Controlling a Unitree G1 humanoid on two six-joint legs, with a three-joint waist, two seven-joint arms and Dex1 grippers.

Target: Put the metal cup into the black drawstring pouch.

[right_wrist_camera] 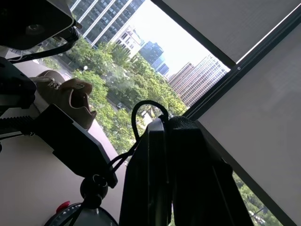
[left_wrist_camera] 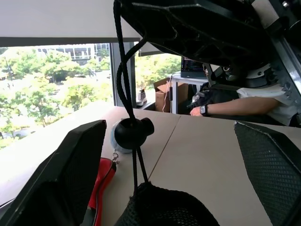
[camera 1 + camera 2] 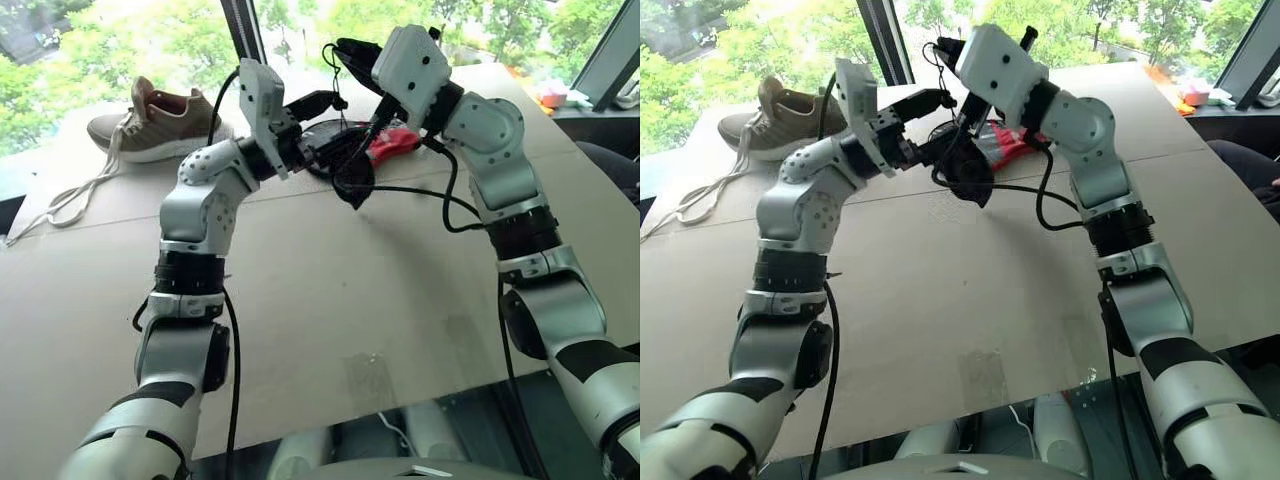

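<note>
Soft matte-black fabric of the black drawstring pouch (image 3: 353, 183) hangs above the table (image 3: 330, 300) by its thin cord, pinched in the right gripper (image 1: 162, 141), while the left gripper (image 2: 169, 165) spreads textured fingers (image 2: 268, 160) around it.

Both head views look forward and down from above the arms over the counter (image 3: 330, 320), sharing the shoe (image 3: 155, 125) and the windows beyond. The left wrist view sits close behind its spread jaws, facing level across the counter toward a seated person (image 2: 254, 101). The right wrist view tilts upward past its jaws at the window, also catching the shoe.
</note>
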